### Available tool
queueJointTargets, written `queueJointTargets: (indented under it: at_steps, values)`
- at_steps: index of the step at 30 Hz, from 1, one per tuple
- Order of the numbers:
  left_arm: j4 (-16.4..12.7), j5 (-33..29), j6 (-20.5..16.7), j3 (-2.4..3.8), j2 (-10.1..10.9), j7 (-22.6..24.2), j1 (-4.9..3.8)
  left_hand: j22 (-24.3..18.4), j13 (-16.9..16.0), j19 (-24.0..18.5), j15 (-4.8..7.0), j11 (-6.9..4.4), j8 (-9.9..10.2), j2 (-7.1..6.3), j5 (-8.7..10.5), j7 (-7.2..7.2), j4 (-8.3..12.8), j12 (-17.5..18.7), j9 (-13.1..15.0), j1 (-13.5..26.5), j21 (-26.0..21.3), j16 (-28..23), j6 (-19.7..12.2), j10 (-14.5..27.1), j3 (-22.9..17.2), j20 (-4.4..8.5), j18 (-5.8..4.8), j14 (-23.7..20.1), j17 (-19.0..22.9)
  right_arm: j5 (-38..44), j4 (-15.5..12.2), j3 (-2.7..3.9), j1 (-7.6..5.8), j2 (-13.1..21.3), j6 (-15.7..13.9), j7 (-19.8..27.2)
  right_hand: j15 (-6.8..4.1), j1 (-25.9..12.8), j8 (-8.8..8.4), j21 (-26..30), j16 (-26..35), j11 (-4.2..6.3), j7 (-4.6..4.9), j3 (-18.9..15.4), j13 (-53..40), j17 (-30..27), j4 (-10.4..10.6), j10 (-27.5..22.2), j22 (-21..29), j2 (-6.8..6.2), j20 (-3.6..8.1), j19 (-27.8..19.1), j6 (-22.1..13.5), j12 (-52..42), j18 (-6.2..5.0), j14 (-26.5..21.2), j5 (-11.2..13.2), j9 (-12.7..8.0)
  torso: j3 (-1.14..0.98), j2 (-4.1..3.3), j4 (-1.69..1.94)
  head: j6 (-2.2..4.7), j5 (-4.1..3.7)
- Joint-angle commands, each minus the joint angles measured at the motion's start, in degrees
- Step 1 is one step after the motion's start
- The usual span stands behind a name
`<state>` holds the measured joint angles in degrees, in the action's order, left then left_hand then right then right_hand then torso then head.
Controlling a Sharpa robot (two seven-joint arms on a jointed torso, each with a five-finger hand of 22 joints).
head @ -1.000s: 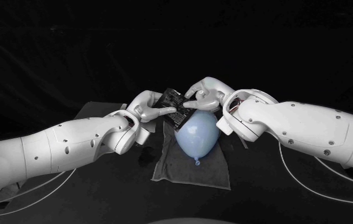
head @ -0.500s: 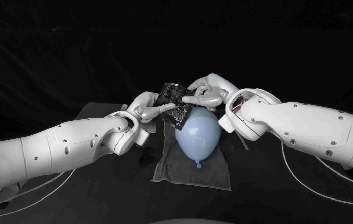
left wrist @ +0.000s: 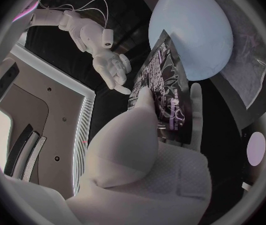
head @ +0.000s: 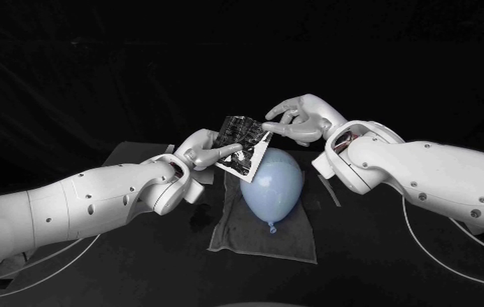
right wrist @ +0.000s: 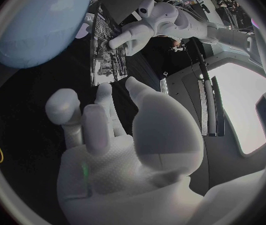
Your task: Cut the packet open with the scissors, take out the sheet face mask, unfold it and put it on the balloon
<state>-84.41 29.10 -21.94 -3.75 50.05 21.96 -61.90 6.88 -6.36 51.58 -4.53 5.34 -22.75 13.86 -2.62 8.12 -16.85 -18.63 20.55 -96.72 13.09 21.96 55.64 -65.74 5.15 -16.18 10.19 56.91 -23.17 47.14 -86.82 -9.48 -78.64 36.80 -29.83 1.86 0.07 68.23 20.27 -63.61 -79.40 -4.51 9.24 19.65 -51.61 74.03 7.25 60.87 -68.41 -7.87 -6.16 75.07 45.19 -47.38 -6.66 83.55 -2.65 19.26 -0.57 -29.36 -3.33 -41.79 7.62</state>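
Observation:
My left hand [head: 207, 152] [left wrist: 145, 150] holds the dark printed packet [head: 240, 146] [left wrist: 164, 90] upright, just above the top end of the balloon. A white edge shows along the packet's lower right side. The pale blue balloon [head: 272, 184] [left wrist: 192, 30] [right wrist: 35, 20] lies on a grey cloth, knot toward me. My right hand [head: 298, 119] [right wrist: 120, 135] hovers up and to the right of the packet, fingers apart and nothing in them; its fingertips are close to the packet's upper corner. The right wrist view looks past these fingers to the packet [right wrist: 107, 55] and the left hand [right wrist: 139, 32].
A grey cloth [head: 264, 233] lies under the balloon at the middle of the black table [head: 131, 251]. A dark narrow object [head: 331, 189] lies beside the balloon on the right, too dim to identify. Both forearms flank the cloth.
My right hand has let go of the packet and lifted up and to the right. The left hand still holds the packet, and a white edge now shows along its side.

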Motion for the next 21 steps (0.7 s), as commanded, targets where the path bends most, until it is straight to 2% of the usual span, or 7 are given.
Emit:
queueJointTargets:
  at_steps: [1, 4, 8, 11, 12, 15, 21]
  values:
    - [-0.1, 3.1, 2.0, 0.06, 0.0, 0.3, -0.07, -0.2, 0.0, -0.6, -0.10, 0.38, 0.4, 3.06, -0.12, 0.14, 0.1, 0.3, 0.1, 1.2, -0.3, -0.3, -0.4, 0.4, -1.1, -0.02, 0.17, -0.6, -0.3, -0.6, 0.3, 0.18, -0.49, 0.6, -0.8, 2.1, -0.16, -0.1, 0.05, -3.5, -2.2, 0.34, -0.13, -0.1, -5.1, 3.0, 1.4, 5.0, -2.9, 1.99, 0.26, 2.4, 1.0, -6.6, 0.84, 2.4, -0.2, -0.2, -0.01, -0.01, 0.06, 0.14, -0.05]
    - [0.0, 4.4, 2.0, 0.06, 0.0, 0.3, -0.06, -0.5, 0.0, -0.7, -0.24, 0.51, 0.6, 3.07, -0.13, 0.25, 0.1, 0.1, 0.4, 2.7, -0.6, -0.4, -0.7, 0.7, -2.3, -0.10, 0.15, -1.1, -0.6, -0.7, 0.6, 0.30, -0.94, 1.2, 0.4, 1.4, -0.56, 0.6, 0.16, -8.1, -5.0, 0.73, -0.59, -0.5, -11.2, 6.9, 2.8, 10.0, -6.6, 3.55, 0.64, 5.2, 2.6, -14.1, 1.89, 4.0, -0.1, -0.5, -0.01, -0.01, 0.06, 0.18, -0.07]
    - [0.1, 6.2, 1.8, 0.05, 0.0, 0.5, -0.06, -0.8, -0.1, -0.9, -0.43, 0.74, 0.9, 3.09, -0.14, 0.47, 0.1, 0.0, 0.7, 4.3, -1.0, -0.5, -1.2, 1.4, -3.9, -0.17, 0.10, -1.6, -1.0, -0.5, 1.4, 0.38, -1.38, 1.3, 2.8, -0.1, -0.83, 1.6, -0.06, -10.2, -6.1, 1.02, -0.86, -0.4, -13.6, 8.6, 3.5, 11.9, -8.3, 4.91, 0.93, 6.4, 3.6, -17.0, 2.36, 4.6, -0.1, -0.9, 0.04, -0.01, 0.04, 0.17, -0.20]
    - [0.3, 9.2, 1.5, 0.05, 0.1, 1.1, -0.06, -1.0, 0.0, -1.1, -0.64, 0.96, 1.4, 2.94, -0.13, 0.55, 0.2, 0.1, 0.9, 5.2, -1.3, -0.6, -2.2, 2.4, -5.5, -0.23, 0.04, -2.1, -1.4, -0.1, 1.7, 0.41, -1.54, 1.2, 4.1, -1.2, -0.99, 3.2, -0.23, -10.9, -6.4, 1.23, -1.06, 0.6, -14.3, 8.9, 3.2, 12.4, -8.9, 6.24, 1.07, 6.8, 4.1, -17.9, 2.51, 4.7, -0.1, -1.1, 0.01, -0.05, 0.08, 0.19, -0.36]
    - [0.4, 10.2, 1.2, 0.05, 0.1, 1.3, -0.05, -1.1, 0.0, -1.2, -0.66, 0.93, 1.4, 2.78, -0.12, 0.36, 0.4, 0.1, 1.0, 5.0, -1.4, -0.6, -2.3, 2.6, -5.8, -0.24, 0.03, -2.2, -1.4, 0.1, 1.8, 0.42, -1.58, 1.1, 4.5, -1.4, -1.15, 4.9, -0.17, -11.3, -6.5, 1.45, -1.28, 1.5, -14.8, 9.1, 2.1, 12.7, -9.2, 6.62, 1.16, 7.0, 4.6, -18.5, 2.60, 4.8, -0.2, -1.2, 0.01, -0.05, 0.10, 0.19, -0.42]
    - [0.7, 13.5, 0.0, 0.04, 0.1, 2.0, -0.05, -1.2, 0.0, -1.2, -0.67, 1.00, 1.5, 2.40, -0.12, -0.05, 0.7, 0.2, 1.2, 4.0, -1.5, -0.6, -2.8, 3.3, -6.4, -0.25, 0.03, -2.3, -1.7, 0.6, 1.9, 0.43, -1.66, 0.8, 5.6, -2.3, -1.36, 6.3, 0.13, -12.5, -6.7, 1.69, -1.59, 2.3, -16.4, 9.5, 1.0, 13.9, -10.3, 6.62, 1.39, 7.6, 5.9, -20.2, 2.89, 4.9, -0.1, -1.2, 0.01, -0.03, 0.07, 0.18, -0.60]
    - [1.4, 19.3, -2.4, 0.04, 0.1, 4.2, -0.05, -1.4, 0.0, -1.2, -0.81, 1.39, 1.6, 2.10, -0.11, -0.72, 0.4, 0.2, 1.5, 3.7, -1.6, -0.4, -3.1, 3.6, -6.5, -0.27, 0.02, -2.3, -2.0, 4.8, 1.7, 0.43, -1.72, 0.2, 6.2, -4.9, -2.03, 7.3, 1.26, -13.9, -7.1, 2.53, -2.60, 2.5, -19.5, 10.0, -0.6, 16.3, -11.5, 5.04, 1.94, 8.3, 8.6, -23.6, 3.21, 5.0, -0.1, -1.0, 0.02, -0.01, 0.08, 0.24, -0.91]
